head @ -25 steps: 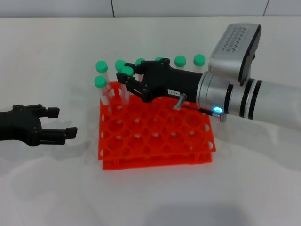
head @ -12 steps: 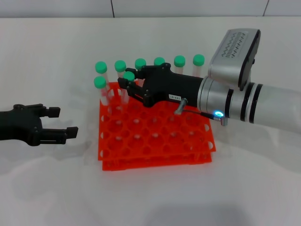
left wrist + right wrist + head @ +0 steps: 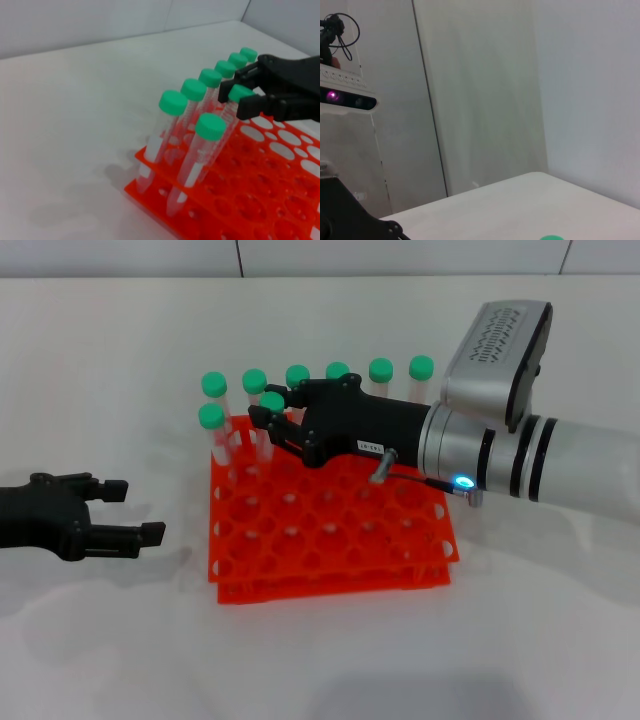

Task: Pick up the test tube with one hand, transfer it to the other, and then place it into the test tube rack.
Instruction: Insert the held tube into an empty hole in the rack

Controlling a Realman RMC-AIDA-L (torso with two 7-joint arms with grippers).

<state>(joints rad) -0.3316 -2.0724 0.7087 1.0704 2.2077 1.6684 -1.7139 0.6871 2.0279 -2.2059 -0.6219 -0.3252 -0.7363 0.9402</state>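
Green-capped and slim, the test tube (image 3: 271, 415) stands in the orange test tube rack (image 3: 330, 530) near its ten o'clock corner, our right hand (image 3: 268, 418) pinching it just under the cap. Our left hand (image 3: 115, 510) hovers out at nine o'clock above the white tabletop (image 3: 320, 660), fingers spread, holding nothing. We judge that tube light, stiff and slick: clear smooth plastic, tapered at the tip. The ribbed cap should give the surest hold. Seven matching tubes stand close by, so a careless release could knock a neighbour (image 3: 211, 425).
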